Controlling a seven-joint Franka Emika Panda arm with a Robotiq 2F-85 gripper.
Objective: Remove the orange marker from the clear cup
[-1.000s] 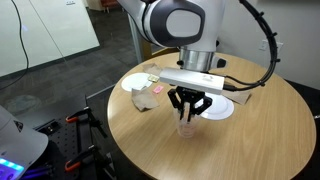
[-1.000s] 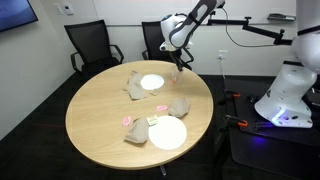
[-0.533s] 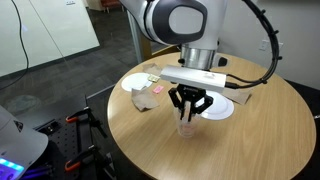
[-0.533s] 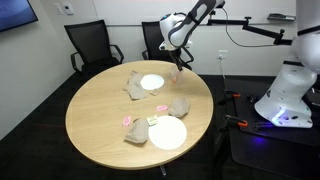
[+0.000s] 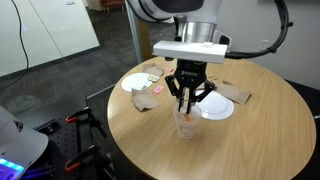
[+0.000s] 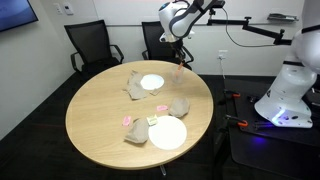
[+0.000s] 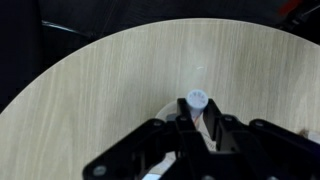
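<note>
My gripper (image 5: 186,100) hangs above the clear cup (image 5: 186,124), which stands upright on the round wooden table near its edge. The fingers are shut on the orange marker (image 5: 186,109), which hangs upright with its lower end still inside the cup. In the wrist view the marker (image 7: 203,118) sits between the dark fingers (image 7: 199,128), its round pale end (image 7: 198,100) facing the camera, and the cup below is mostly hidden. In an exterior view the gripper (image 6: 178,48) is high over the far table edge and the cup (image 6: 178,72) is tiny.
Two white plates (image 5: 218,108) (image 5: 136,83) lie on the table (image 5: 240,140). Crumpled brown paper pieces (image 5: 146,100) (image 5: 236,94) lie near them, and a pink scrap (image 6: 127,121) lies by a plate (image 6: 167,133). Black chairs (image 6: 88,45) stand behind the table.
The gripper has risen straight up from the cup, with the orange marker held between its fingers. The cup has stayed in place.
</note>
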